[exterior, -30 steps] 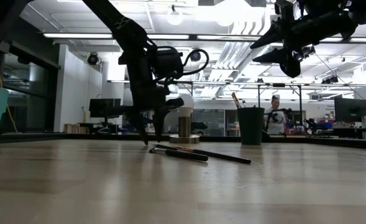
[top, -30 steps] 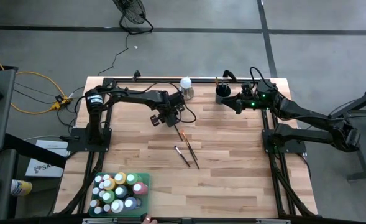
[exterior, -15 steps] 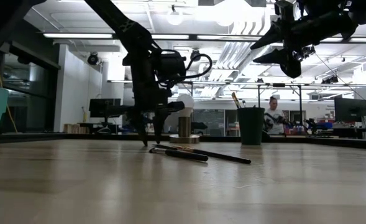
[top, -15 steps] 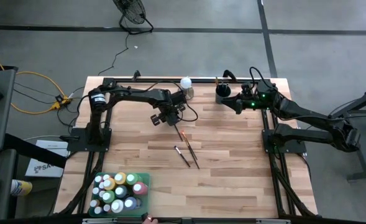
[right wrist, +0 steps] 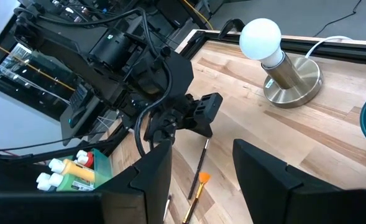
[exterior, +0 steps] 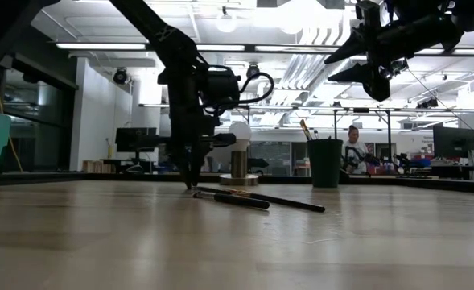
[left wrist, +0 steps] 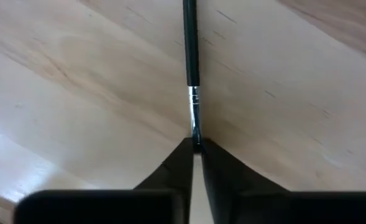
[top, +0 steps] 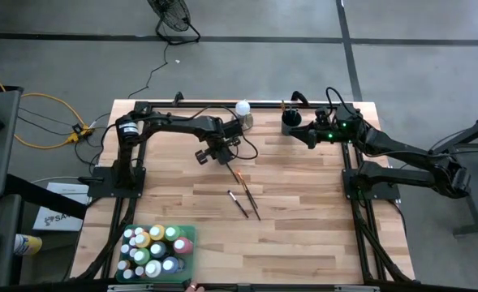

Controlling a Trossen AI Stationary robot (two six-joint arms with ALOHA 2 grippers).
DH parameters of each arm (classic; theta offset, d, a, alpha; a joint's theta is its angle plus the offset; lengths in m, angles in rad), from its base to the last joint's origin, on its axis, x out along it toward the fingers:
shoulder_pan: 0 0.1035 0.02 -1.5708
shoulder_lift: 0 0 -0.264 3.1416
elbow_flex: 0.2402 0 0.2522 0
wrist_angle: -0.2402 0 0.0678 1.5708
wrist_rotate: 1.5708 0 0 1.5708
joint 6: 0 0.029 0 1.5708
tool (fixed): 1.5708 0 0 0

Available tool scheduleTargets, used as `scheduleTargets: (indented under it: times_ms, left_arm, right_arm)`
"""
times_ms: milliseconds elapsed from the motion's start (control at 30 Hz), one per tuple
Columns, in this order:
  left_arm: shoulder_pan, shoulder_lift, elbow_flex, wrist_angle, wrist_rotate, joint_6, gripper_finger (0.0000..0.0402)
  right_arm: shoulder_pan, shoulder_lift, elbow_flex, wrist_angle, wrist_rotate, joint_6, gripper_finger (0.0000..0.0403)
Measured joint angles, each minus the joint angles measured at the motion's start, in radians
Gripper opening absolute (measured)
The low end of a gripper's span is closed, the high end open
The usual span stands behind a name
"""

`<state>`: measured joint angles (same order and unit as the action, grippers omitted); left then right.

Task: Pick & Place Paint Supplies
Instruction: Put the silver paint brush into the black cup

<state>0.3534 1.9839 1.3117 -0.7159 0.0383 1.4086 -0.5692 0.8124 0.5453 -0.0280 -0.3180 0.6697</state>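
Now pinching a brush end.
Left gripper (left wrist: 195, 148) closed on dark brush (left wrist: 191, 62), lying flat mid-table (top: 303, 203), handle pointing away from fingers; right gripper (exterior: 357, 58) half open, raised near far edge.

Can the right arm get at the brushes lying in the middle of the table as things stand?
Probably yes. The right gripper hovers open by the dark green cup, with bare tabletop between it and the loose brushes. The left gripper is shut on one brush.
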Motion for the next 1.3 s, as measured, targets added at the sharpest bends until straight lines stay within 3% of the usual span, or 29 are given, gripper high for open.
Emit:
scheduleTargets:
  times_ms: [133,533,1067,1300]
  left_arm:
    - [0.0,0.0,0.0,-0.002,-0.001,-0.001,0.0004]
    - [-0.001,0.0,0.009,-0.024,-0.031,-0.03,0.0001]
    - [-0.042,0.007,0.217,-0.143,-0.108,-0.053,0.0]
    - [-0.088,0.006,0.315,-0.18,-0.173,-0.051,0.0]
  right_arm:
    - [0.0,0.0,0.0,0.0,0.0,0.0,0.0165]
    - [0.0,0.0,0.0,0.0,0.0,0.0,0.0165]
    - [0.0,0.0,0.0,0.0,-0.003,0.021,0.0165]
    - [0.0,0.01,0.0,0.001,-0.128,0.092,0.0165]
